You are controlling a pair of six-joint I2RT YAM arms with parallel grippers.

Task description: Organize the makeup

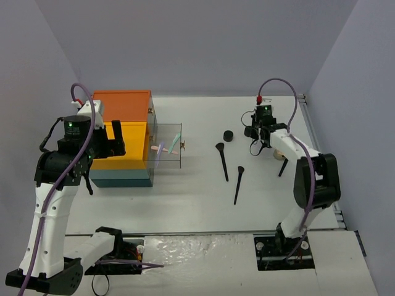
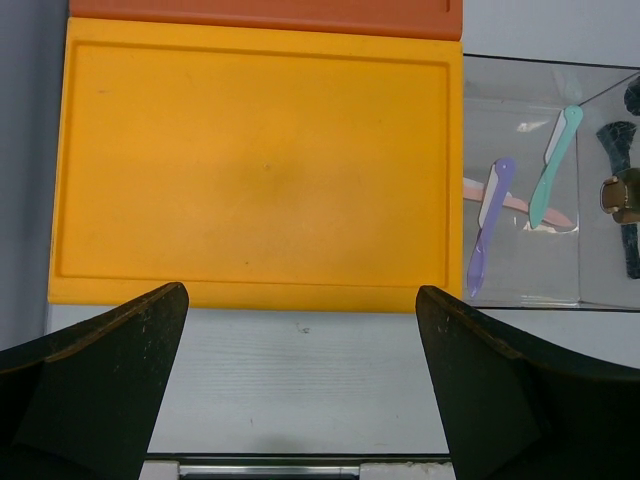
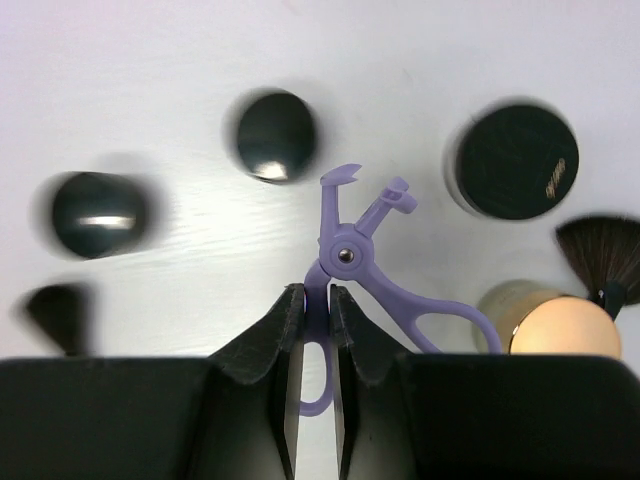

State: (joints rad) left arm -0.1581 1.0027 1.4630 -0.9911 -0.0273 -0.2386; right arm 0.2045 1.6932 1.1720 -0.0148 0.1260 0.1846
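Note:
My right gripper (image 3: pixel 316 300) is shut on one handle loop of the lilac eyelash curler (image 3: pixel 345 250), which points away from me over the table. Around it lie round black jars (image 3: pixel 275 135) (image 3: pixel 515 160), a beige puff (image 3: pixel 555 325) and a black brush head (image 3: pixel 600 255). From above, the right gripper (image 1: pixel 258 137) is at the far right, with another jar (image 1: pixel 228 135) and two slim brushes (image 1: pixel 222 161) (image 1: pixel 237 184) to its left. My left gripper (image 2: pixel 300 330) is open and holds nothing, hovering by the orange lid (image 2: pixel 255 160).
The orange-topped teal box (image 1: pixel 123 132) stands at the left. A clear tray (image 2: pixel 520 280) beside it holds lilac (image 2: pixel 488 225), teal (image 2: pixel 553 165) and pink (image 2: pixel 515 203) sticks. Another brush (image 1: pixel 283 166) lies near the right arm.

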